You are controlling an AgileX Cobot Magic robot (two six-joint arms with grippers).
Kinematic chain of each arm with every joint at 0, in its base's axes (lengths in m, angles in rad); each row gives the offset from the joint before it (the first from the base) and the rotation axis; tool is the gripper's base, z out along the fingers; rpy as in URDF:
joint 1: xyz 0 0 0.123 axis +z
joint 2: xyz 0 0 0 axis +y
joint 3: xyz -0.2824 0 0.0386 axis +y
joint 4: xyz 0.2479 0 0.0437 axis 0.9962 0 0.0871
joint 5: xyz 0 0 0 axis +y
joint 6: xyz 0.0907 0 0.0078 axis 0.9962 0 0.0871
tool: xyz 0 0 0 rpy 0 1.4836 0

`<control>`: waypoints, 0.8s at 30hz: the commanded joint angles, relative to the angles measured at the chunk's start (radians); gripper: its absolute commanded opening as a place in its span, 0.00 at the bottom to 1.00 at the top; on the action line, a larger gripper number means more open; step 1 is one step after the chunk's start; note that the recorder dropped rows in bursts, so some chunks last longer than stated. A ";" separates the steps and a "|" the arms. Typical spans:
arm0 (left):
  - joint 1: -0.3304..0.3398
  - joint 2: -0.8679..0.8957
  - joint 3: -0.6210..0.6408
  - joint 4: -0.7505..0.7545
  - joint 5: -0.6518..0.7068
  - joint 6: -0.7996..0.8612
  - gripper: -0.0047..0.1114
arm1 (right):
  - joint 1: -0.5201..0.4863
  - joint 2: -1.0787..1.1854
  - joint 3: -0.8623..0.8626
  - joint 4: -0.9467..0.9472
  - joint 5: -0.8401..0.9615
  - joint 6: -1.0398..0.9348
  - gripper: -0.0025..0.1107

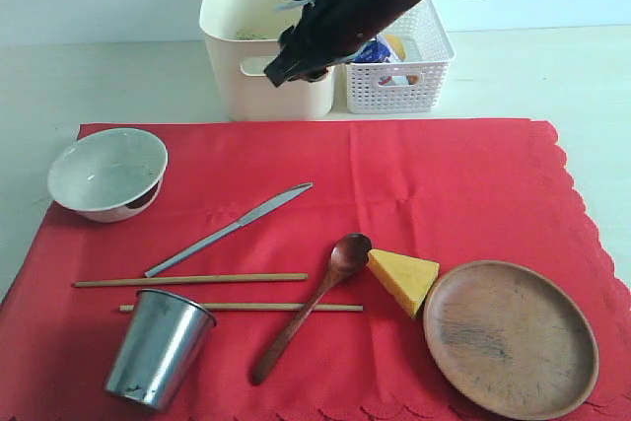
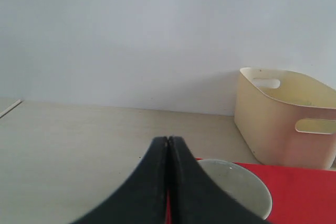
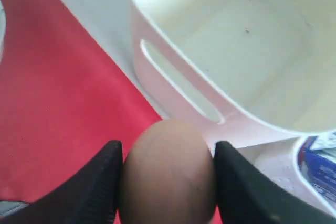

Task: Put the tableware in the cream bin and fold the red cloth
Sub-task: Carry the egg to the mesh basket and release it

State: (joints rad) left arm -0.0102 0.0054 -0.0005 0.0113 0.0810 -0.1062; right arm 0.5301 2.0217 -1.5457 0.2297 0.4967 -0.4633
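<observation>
Only the right wrist view showed what the right gripper (image 3: pixel 167 148) carried. Its two dark fingers (image 3: pixel 105 187) were clamped on either side of a brown rounded object (image 3: pixel 168 182) (cut off by the picture's edge, so its full shape was hard to make out). The same view looked into the cream bin (image 3: pixel 220 40), where only a few small specks showed, and caught a corner of a blue carton (image 3: pixel 320 156) just beside the bin.

In the exterior view that gripper was a dark shape in front of the bin's handle slot, and the thing it held could not be made out there. The arm also covered part of the bin's rim and of the white lattice basket (image 1: pixel 414 86) touching the bin's side.

The left gripper (image 2: pixel 168 145) appeared only in the left wrist view, its fingers pressed together with nothing between them. The bowl (image 2: pixel 236 187) sat just beyond them, with the bin farther back.

The exterior view alone gave the full spread. The red cloth (image 1: pixel 444 194) lay flat, its far edge near the foot of the bin. On it, all outside the bin, were the bowl, the knife (image 1: pixel 232 229), two chopsticks (image 1: pixel 192 280), the steel cup (image 1: pixel 158 352), tilted, the wooden spoon (image 1: pixel 311 308), a cheese wedge (image 1: pixel 402 278) and the wooden plate (image 1: pixel 511 337). The plate lay farthest from the bin and well apart from it. The cloth's near edge was cut off.
</observation>
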 commanded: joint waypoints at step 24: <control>0.000 -0.005 0.001 -0.003 -0.001 -0.002 0.06 | -0.242 0.066 0.004 -0.003 -0.320 0.023 0.02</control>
State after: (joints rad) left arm -0.0102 0.0054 -0.0005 0.0113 0.0810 -0.1062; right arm 0.3080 2.0570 -1.5441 0.2361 0.2292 -0.4446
